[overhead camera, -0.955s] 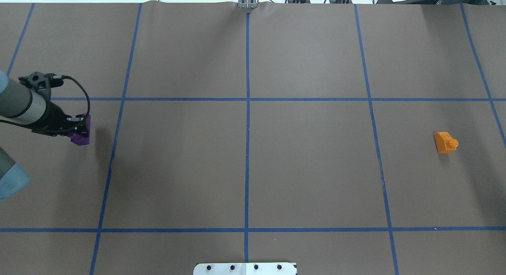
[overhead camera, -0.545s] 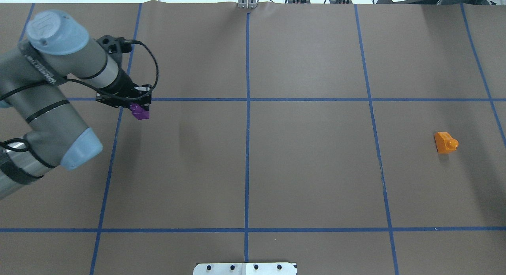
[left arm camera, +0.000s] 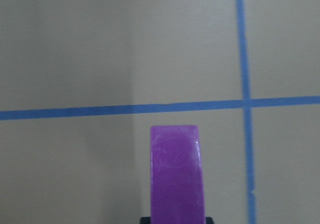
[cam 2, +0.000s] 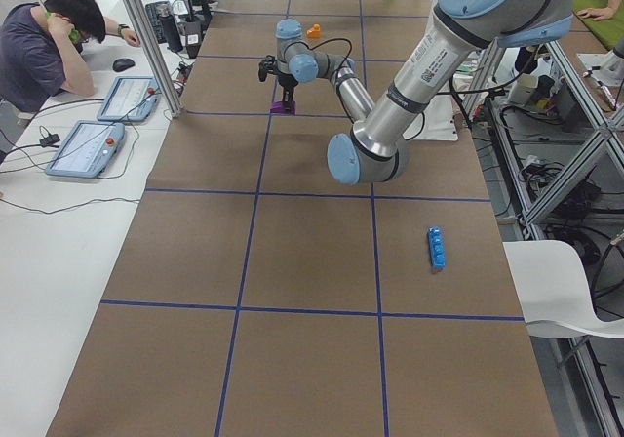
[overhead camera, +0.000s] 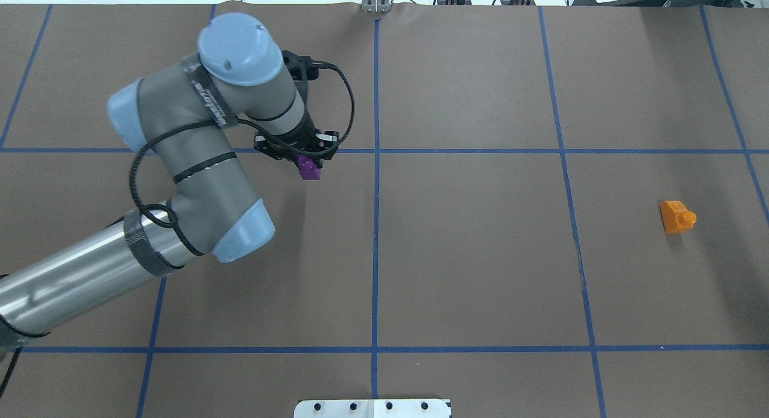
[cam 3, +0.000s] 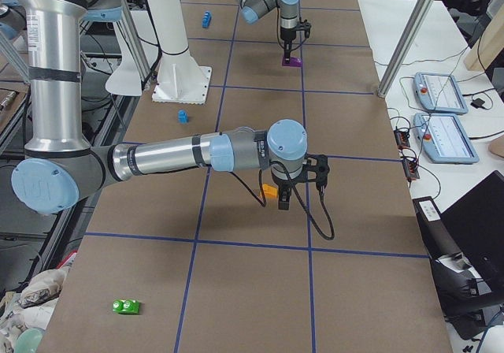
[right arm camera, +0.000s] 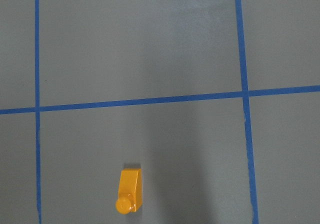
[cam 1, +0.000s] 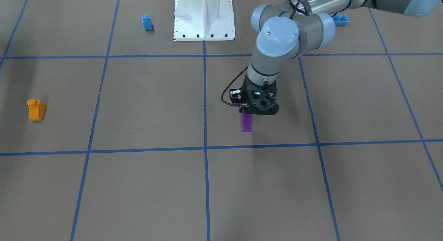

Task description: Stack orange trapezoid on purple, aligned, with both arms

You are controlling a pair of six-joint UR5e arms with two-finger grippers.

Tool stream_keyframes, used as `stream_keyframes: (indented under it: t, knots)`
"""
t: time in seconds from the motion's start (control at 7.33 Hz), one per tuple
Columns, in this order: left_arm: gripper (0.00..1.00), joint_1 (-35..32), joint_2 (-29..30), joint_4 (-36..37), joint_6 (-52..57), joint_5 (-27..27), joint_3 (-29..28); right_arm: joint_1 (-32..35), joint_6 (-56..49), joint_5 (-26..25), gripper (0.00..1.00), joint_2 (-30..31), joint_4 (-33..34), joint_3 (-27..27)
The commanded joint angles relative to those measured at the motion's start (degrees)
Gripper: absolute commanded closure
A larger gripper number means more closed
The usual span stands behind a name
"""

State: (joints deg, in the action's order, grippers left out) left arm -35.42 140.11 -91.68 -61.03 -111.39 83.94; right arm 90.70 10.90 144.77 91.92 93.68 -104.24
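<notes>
Purple plastic, glossy and smooth: pinching the purple block (cam 1: 246,123) from above between the fingers of the left gripper (cam 1: 246,113), clamping its upper end and leaving the rest sticking out below. Showing it as a narrow upright slab in the front-facing view, as a small wedge in the overhead view, and as a flat rectangular face flecked with faint white specks in the left wrist view; hiding its stud in all of them. Holding it over the brown paper (overhead camera: 468,256), just left of the centre tape line (overhead camera: 375,238) and just beside the far cross line. Keeping it lifted clear of the paper.

Leaving the orange trapezoid (overhead camera: 676,217) resting on the paper well apart, far over on the table's right side. Gleaming orange there, showing one round stud at its right end and a sloped face beside it in the overhead view. Hanging the right gripper (cam 3: 285,202) just beside that trapezoid in the right-side view, pointing down; fingers spread or pressed together, impossible to tell from there.

Sharing the paper with a small blue block (cam 1: 147,22) just right of the white base (cam 1: 204,26), a long blue brick (cam 2: 437,248) over on the left, and a green block (cam 3: 126,306) at the right end.
</notes>
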Motion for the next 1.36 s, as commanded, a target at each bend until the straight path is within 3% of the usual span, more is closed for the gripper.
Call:
stream_keyframes:
  t: [0.0, 0.41, 0.68, 0.82, 1.09, 1.23]
  knots:
    - [1.0, 2.5, 5.2, -1.7, -0.1, 2.1, -7.7, 0.0, 0.8, 0.2, 0.0, -1.2, 0.2, 0.1]
    - [1.0, 4.2, 6.1, -2.7, -0.1, 3.1, -12.0, -0.2, 0.9, -0.4, 0.0, -2.1, 0.3, 0.1]
    - [0.92, 4.7, 6.1, -2.7, 0.2, 3.2, -13.0, -0.2, 0.9, -0.6, 0.0, -2.1, 0.3, 0.1]
    - [0.03, 4.7, 6.1, -2.8, 0.3, 3.2, -12.9, -0.2, 0.9, -0.6, 0.0, -2.1, 0.3, 0.2]
    - [0.0, 4.7, 6.1, -4.4, 0.1, 3.3, -12.7, -0.3, 1.0, -0.6, 0.0, -2.1, 0.3, 0.1]
    - [0.0, 4.5, 6.4, -5.2, 0.3, 4.2, -12.3, -0.8, 1.2, -3.2, 0.0, -2.1, 0.3, 0.2]
